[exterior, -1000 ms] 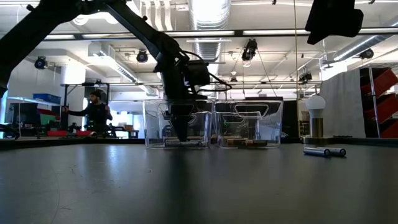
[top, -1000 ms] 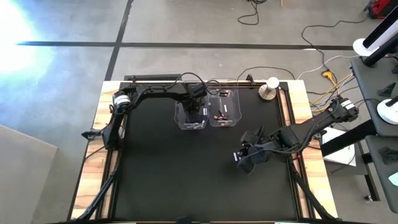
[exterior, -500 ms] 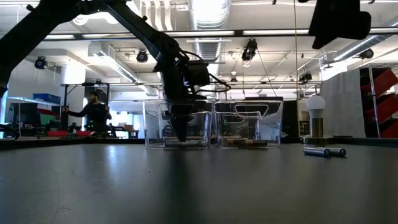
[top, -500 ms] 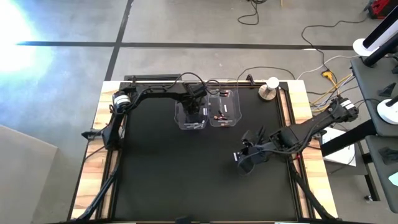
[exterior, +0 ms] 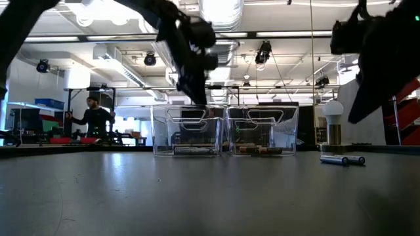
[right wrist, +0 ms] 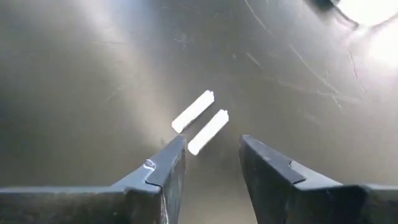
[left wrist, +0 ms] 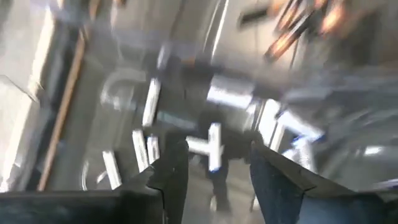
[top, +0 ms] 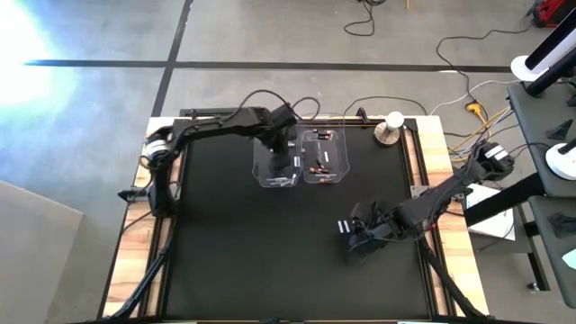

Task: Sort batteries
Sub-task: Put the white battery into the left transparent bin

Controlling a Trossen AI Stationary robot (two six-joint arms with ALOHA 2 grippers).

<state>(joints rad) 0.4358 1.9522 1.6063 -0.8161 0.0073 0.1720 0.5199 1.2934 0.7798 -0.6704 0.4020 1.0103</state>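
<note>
Two clear bins stand side by side at the far middle of the table. The left bin [top: 270, 171] holds silvery-white batteries [left wrist: 148, 102]; the right bin [top: 326, 162] holds dark batteries with reddish ends [top: 317, 168]. My left gripper [left wrist: 214, 180] hangs open above the left bin's rim [exterior: 187, 107], with nothing between its fingers. Two silvery-white batteries [right wrist: 200, 122] lie side by side on the black mat [top: 234, 243], right of centre [exterior: 342, 159]. My right gripper [right wrist: 211, 163] is open just short of them, touching neither.
A round silver-and-white knob object [top: 389, 127] stands at the far right of the table. Wooden rails [top: 144, 207] run along the mat's left and right sides. A person [exterior: 98, 118] shows in the room beyond the table.
My left gripper has risen out of the left bin and now hangs above its rim. My right gripper has moved toward the table's near edge and come down toward the two loose batteries, which have stayed where they were.
</note>
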